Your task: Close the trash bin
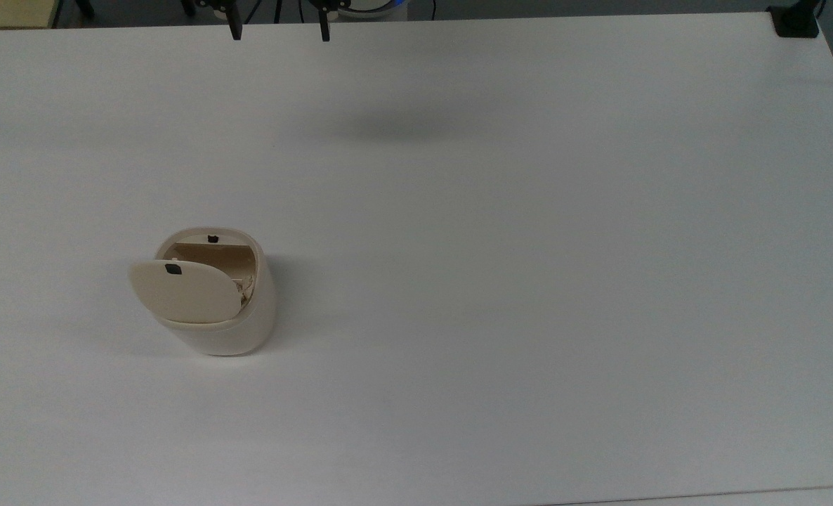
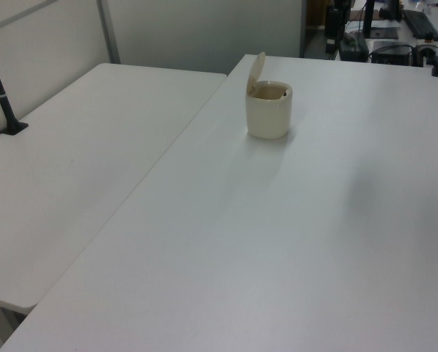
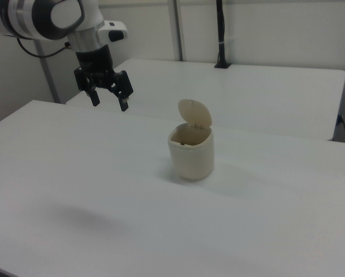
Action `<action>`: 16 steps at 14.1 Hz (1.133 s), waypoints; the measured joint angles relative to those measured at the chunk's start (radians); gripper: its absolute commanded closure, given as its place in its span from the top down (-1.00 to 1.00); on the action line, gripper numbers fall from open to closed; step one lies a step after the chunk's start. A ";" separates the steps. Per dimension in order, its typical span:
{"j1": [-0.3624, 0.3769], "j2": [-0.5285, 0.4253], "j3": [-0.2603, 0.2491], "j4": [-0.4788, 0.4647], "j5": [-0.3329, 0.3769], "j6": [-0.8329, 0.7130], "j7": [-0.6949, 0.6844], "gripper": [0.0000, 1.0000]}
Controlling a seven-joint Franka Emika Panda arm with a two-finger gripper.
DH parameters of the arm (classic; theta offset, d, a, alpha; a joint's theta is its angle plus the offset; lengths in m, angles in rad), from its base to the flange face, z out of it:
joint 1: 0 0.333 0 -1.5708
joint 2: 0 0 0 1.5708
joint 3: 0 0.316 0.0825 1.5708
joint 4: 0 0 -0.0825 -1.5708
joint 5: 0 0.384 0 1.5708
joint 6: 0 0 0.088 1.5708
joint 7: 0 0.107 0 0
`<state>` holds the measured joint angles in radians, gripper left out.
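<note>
Toward the top view's left side of the tabletop (image 1: 501, 281), bin (image 1: 230, 327) upright, well in from the edges, lid (image 1: 186, 291) raised on its hinge, mouth exposed, gripper (image 3: 109, 99) above the surface, apart from bin, fingers spread wide, holding nothing.

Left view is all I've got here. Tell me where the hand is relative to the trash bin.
Observer: In the right view the hand hangs in the air, higher than the trash bin and off to the right view's left of it, well apart from it.
Operator: Report whether it's open or shut.
Observer: Open. Its fingers are spread wide, with nothing between them.
</note>
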<state>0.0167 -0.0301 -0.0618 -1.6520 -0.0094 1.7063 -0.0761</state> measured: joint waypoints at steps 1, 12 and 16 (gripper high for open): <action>0.000 0.000 0.000 0.000 0.000 0.000 0.000 1.00; 0.000 0.000 0.000 0.000 0.000 0.000 0.000 1.00; -0.003 0.000 0.000 0.000 0.000 0.000 0.048 1.00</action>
<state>0.0138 -0.0301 -0.0617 -1.6520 -0.0091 1.7063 -0.0280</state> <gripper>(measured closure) 0.000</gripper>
